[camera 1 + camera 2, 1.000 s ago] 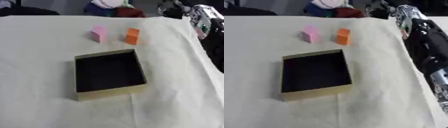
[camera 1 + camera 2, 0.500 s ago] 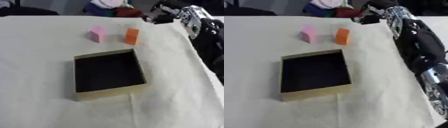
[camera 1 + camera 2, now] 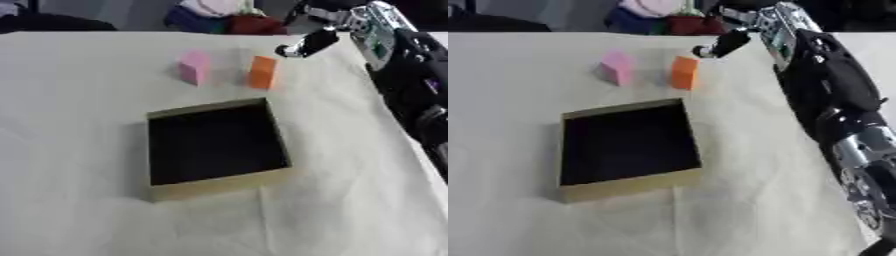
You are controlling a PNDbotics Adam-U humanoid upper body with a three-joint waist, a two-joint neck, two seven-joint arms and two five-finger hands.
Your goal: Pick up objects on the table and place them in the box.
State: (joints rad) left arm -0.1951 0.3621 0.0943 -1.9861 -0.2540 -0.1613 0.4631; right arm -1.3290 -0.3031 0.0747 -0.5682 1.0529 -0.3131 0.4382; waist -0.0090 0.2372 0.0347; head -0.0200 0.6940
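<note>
The right hand (image 3: 726,42) hovers at upper right beside the orange block (image 3: 683,73); its fingers apparently hang released, holding nothing.

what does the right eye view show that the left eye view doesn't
Only the right eye view shows the right arm running down to the lower right corner, silver joints included. Only the left eye view shows more bare cloth left of the box. Both share the pink block, the orange block, the tablecloth and the right hand reaching near the orange block, above and to its right, not touching.
</note>
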